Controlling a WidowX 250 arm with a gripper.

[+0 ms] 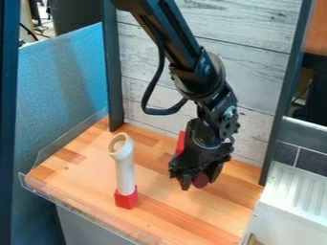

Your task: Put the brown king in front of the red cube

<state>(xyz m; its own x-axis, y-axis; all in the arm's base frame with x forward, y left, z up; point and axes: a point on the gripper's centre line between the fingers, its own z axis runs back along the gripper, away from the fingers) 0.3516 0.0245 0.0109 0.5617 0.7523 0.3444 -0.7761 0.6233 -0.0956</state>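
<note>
- Nearest me, and off to the left of the gripper (pixel 199 182) as I look at it, a clear raised lip (pixel 96 214) edges the wooden counter (pixel 185 225). I'd release the piece well inside it.
- A little farther in, nearer me than the gripper and to its left, sits the red cube (pixel 125 198), with a tall white tube (pixel 125 167) that appears to stand upright on it. I take this cube for the one meant, so the spot to aim for is the bare wood on my side of it.
- The gripper itself hangs low over the counter, pointing down. A dark reddish-brown rounded piece (pixel 201 180), which I take for the brown king, is right at its tip. From where I stand I can't tell whether the gripper is closed on it or just around it, nor whether it is off the counter.
- So which step is in hand I can't say for certain, but the king has to travel to its place in a firm, centred hold and clear of the counter. On the way, swing wide on the near side of the tube, since a brush could topple it, and lower the king upright before letting go.
- Beyond the gripper, and slightly left, another red object (pixel 180 143) is partly hidden by the arm (pixel 185 52); rise before turning, to spare it a knock.
</note>
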